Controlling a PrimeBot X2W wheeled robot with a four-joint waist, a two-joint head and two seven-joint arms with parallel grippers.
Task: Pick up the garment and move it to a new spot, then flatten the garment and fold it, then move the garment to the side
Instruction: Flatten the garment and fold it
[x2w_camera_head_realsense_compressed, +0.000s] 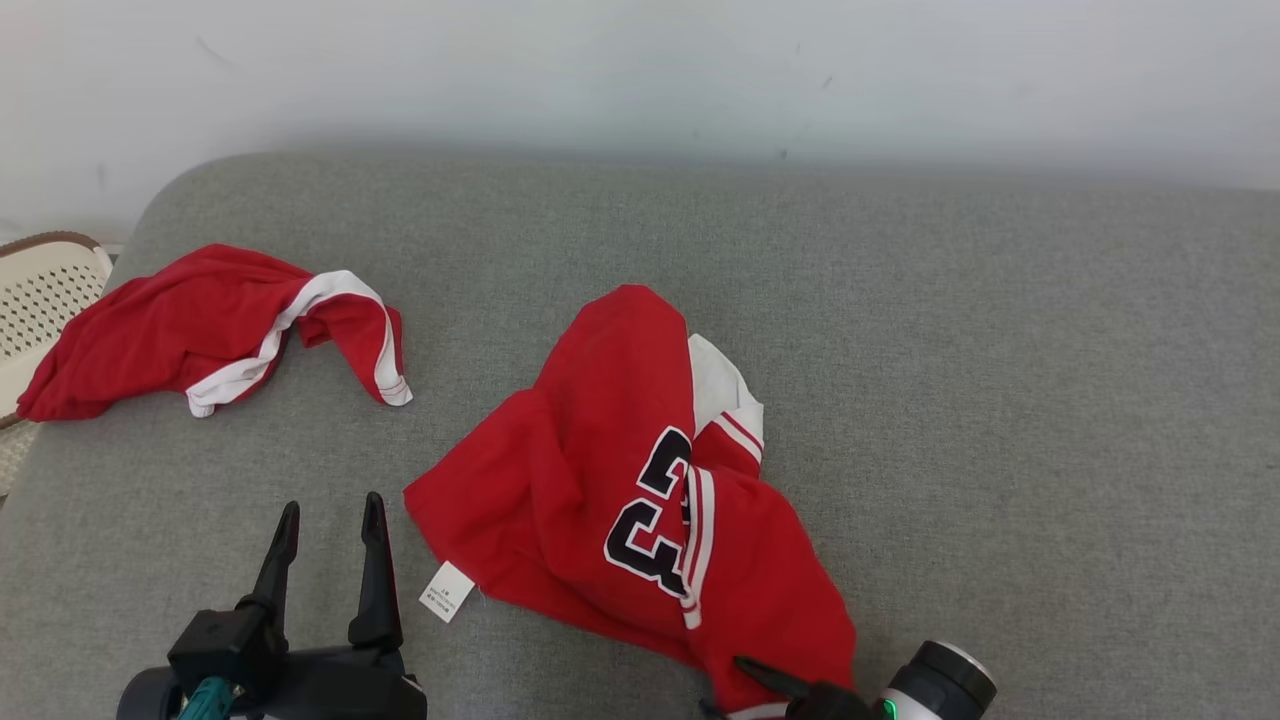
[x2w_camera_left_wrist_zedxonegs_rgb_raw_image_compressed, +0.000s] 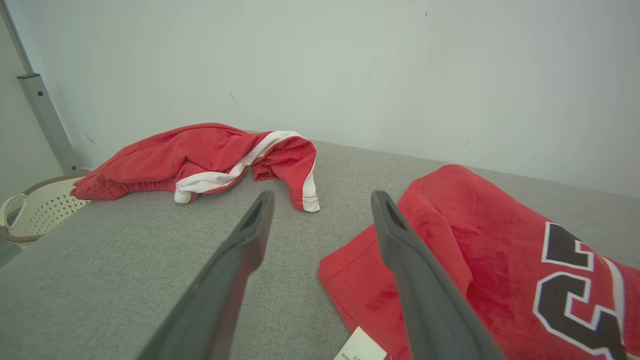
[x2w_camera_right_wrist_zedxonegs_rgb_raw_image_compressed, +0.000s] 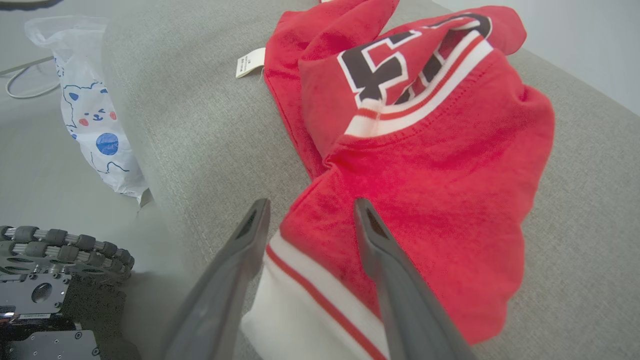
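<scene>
Grey upholstered cushion (x2w_camera_head_realsense_compressed: 1000, 400) fills the work area, backed by a pale wall (x2w_camera_head_realsense_compressed: 640, 70). Down at its near edge, the right gripper (x2w_camera_right_wrist_zedxonegs_rgb_raw_image_compressed: 311, 205) has its two fingers spread, one either side of the white-and-red striped hem of the red jersey (x2w_camera_head_realsense_compressed: 600, 470). Cloth lies in the gap, but nothing is pinched yet. Whether one finger has slid beneath the fabric or both merely rest on top, the wrist view does not settle.

The jersey lies crumpled near the middle of the cushion, its black number partly folded in and a white label (x2w_camera_head_realsense_compressed: 447, 590) poking out at its near-left corner. Just beside that corner the left gripper (x2w_camera_head_realsense_compressed: 332, 505) hangs wide open, touching nothing. Well apart, at the far left, lie red shorts (x2w_camera_head_realsense_compressed: 170, 340) with white stripes, next to a perforated basket (x2w_camera_head_realsense_compressed: 40, 290) off the cushion's end.

I judge this to be the flattening step: securing the garment to spread it out. The next move calls for the right fingers to press together on the hem with enough cloth caught to hold. Then comes a short pull to open out the striped end, probably to the right, before letting go.
</scene>
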